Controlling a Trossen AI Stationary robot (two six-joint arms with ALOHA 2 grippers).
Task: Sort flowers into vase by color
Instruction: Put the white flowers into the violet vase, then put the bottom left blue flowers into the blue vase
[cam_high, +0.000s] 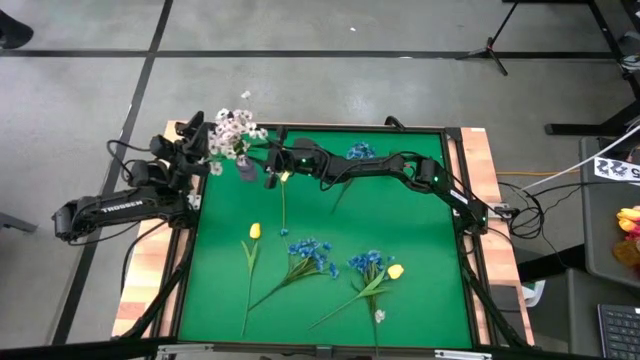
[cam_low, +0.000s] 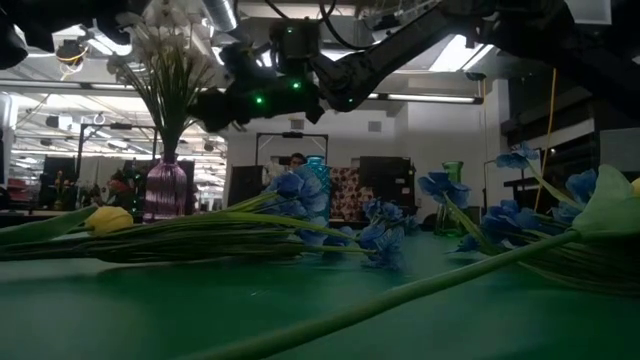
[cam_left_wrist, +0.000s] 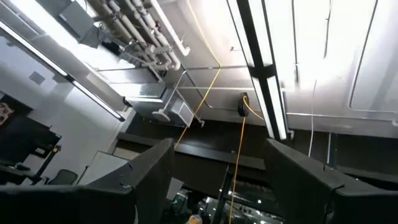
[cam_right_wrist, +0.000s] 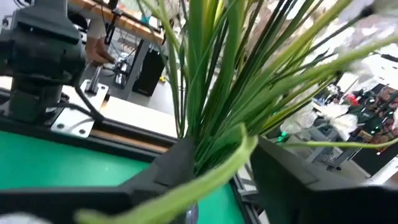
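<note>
Two dark arms reached over the green table (cam_high: 420, 300). The right gripper (cam_high: 272, 172) was in the upper middle of the high view, just beside the purple vase (cam_high: 246, 168) that held the white flowers (cam_high: 232, 130). Its fingers (cam_right_wrist: 168, 171) stood apart with a green stalk (cam_right_wrist: 186, 186) lying between them, close against the bunch of stems; I could not tell if they pressed it. The left gripper (cam_high: 190, 128) sat at the upper left, off the mat, its fingers (cam_left_wrist: 146, 174) spread wide and empty, pointing at the ceiling. One yellow tulip (cam_high: 254, 231) lay at middle left. Blue flowers (cam_high: 312, 252) lay in the lower middle, and more blue flowers (cam_high: 360, 151) near the top.
</note>
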